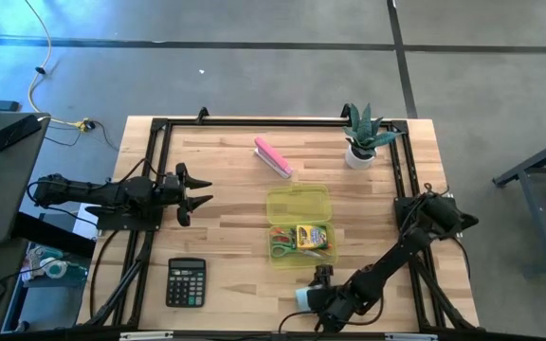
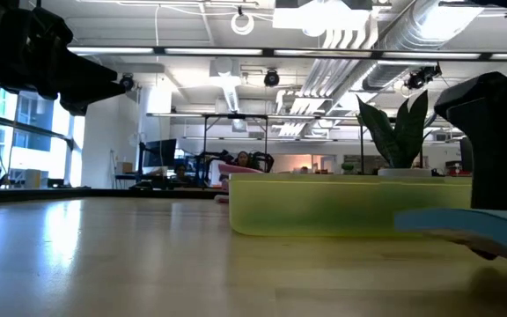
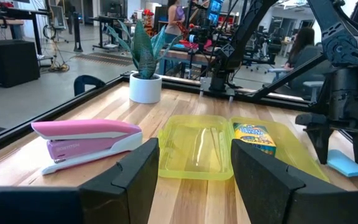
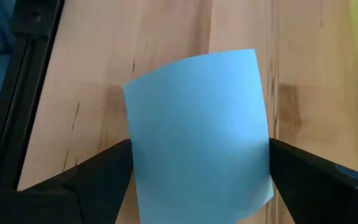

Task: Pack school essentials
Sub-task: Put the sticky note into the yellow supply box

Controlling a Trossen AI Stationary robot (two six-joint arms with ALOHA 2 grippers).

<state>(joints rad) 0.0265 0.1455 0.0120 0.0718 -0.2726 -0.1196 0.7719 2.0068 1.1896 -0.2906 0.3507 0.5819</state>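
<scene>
Right wrist view: right hand (image 4: pixel 197 171) fingers straddle blue note pad (image 4: pixel 197 130).

You are looking at a table (image 1: pixel 226 189) of pale butcher-block wood, its planks smooth with a soft satin sheen that mirrors the ceiling lights in the low view. The pencil case (image 3: pixel 197 146) is translucent yellow-green plastic, glossy, with highlights on its open lid. The stapler (image 3: pixel 86 143) shows a smooth pink plastic shell over a white plastic base, lightly shiny. The note pad (image 4: pixel 197 130) looks like matt light blue paper, slightly curved. The crayon box (image 3: pixel 253 137) appears as printed card with a faint gloss. The plant pot (image 3: pixel 145 87) is white and smooth, probably glazed ceramic. The right gripper (image 4: pixel 197 171) has matt black plastic fingers (image 4: pixel 98 171).
</scene>
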